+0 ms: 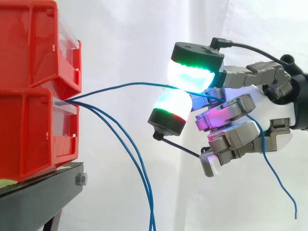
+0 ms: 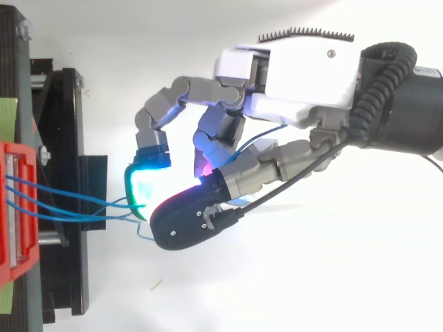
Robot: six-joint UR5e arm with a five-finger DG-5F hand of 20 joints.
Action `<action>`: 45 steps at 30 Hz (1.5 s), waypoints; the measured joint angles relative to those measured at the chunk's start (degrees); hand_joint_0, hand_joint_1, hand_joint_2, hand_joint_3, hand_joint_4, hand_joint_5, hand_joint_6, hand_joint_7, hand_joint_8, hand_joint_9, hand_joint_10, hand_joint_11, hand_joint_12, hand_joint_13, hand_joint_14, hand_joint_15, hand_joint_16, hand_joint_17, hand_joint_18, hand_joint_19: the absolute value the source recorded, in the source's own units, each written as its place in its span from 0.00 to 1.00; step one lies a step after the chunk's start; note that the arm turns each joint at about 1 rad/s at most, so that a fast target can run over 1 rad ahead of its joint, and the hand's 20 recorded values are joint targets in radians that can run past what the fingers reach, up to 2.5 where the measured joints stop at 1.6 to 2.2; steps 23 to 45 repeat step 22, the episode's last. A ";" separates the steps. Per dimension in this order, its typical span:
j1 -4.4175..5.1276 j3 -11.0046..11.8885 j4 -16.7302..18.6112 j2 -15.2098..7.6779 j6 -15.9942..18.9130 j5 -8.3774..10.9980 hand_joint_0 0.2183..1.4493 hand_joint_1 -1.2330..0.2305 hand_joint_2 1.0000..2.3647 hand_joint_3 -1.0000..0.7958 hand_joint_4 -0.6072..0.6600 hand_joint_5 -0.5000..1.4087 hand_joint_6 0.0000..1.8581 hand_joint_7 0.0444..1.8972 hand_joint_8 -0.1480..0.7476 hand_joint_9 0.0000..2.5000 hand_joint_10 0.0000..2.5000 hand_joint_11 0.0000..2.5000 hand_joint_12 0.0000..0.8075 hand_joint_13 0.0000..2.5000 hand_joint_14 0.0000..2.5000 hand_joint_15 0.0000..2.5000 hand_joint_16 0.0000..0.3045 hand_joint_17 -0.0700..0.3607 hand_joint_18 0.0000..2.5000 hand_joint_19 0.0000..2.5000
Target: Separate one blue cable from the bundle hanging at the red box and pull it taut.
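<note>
White curtain behind, my fingers (image 1: pixel 192 72) pinch one blue cable (image 1: pixel 120 88) at mid-frame, running above the two others (image 1: pixel 132 161) that sag from the red box (image 1: pixel 33 130) at left; separation looks done, so next I should draw rightward until its bow straightens.

Bright, even light all over.
The white curtain (image 1: pixel 125 43) is glary; pads (image 1: pixel 192 74) on the hand (image 2: pixel 304 76) glow green and cyan.
</note>
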 measured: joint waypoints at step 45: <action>0.00 0.00 0.00 0.01 0.00 0.00 0.39 0.31 0.01 0.46 0.39 0.17 0.51 0.59 0.49 0.45 0.54 0.59 0.40 0.57 0.00 0.66 0.15 0.40 0.36 0.31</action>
